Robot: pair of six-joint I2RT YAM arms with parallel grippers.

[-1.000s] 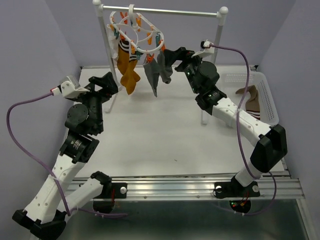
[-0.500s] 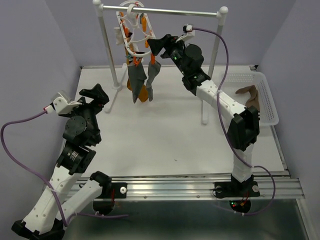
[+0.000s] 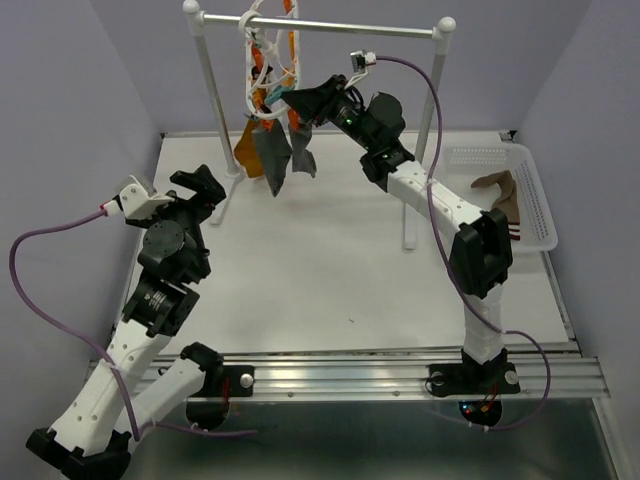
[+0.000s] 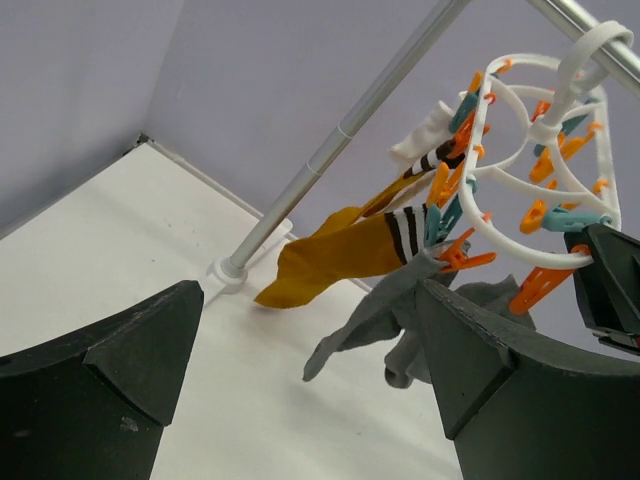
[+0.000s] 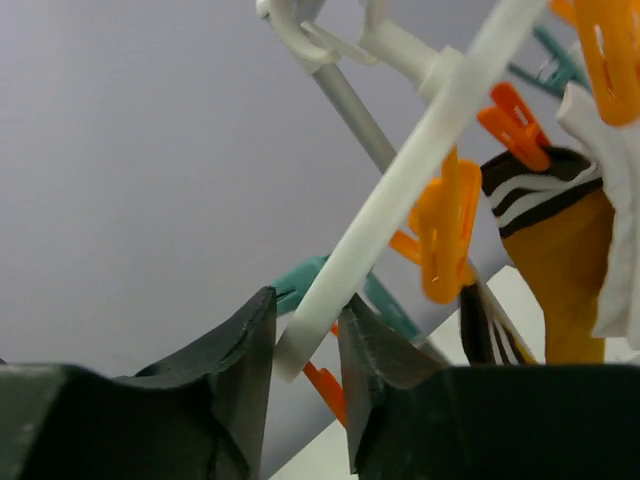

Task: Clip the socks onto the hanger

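Table beneath the rail stand, from which the hanger hangs tilted, socks clipped below. Right gripper clamps its ring; holding steady should stop swinging. Left gripper stands wide, empty.

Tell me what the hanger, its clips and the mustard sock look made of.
Hanger: probably white moulded plastic; its bars are smooth and slightly glossy.
Clips: coloured plastic, orange and teal, with the same hard sheen.
Mustard sock: soft knit fabric, matte, hanging limp in folds.
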